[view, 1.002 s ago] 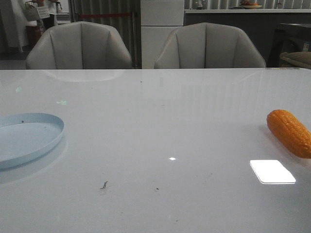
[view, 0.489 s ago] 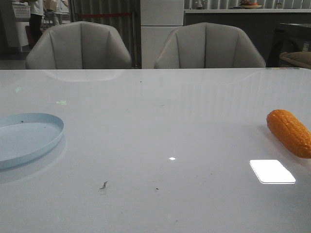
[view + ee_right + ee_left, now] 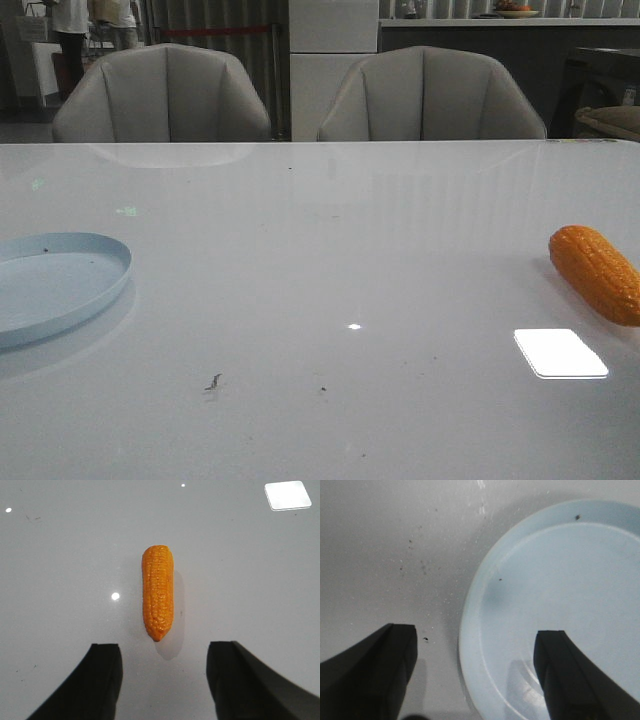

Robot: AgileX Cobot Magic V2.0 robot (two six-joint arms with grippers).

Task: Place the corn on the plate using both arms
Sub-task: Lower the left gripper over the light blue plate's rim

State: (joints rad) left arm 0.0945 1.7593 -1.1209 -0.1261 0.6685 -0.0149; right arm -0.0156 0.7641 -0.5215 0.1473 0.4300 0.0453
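Observation:
The orange corn lies on the white table at the far right in the front view. In the right wrist view the corn lies lengthwise, its tapered end toward my right gripper, which hangs open above the table just short of it, nothing between the fingers. The pale-blue plate sits at the left edge of the table and holds nothing. My left gripper is open above the plate's rim, one finger over the table, the other over the plate. Neither arm shows in the front view.
Two grey chairs stand behind the table's far edge. A bright rectangular light reflection lies on the table near the corn. Small dark specks dot the tabletop.
Nothing on the table has moved. Only people in the far background at the upper left have shifted.

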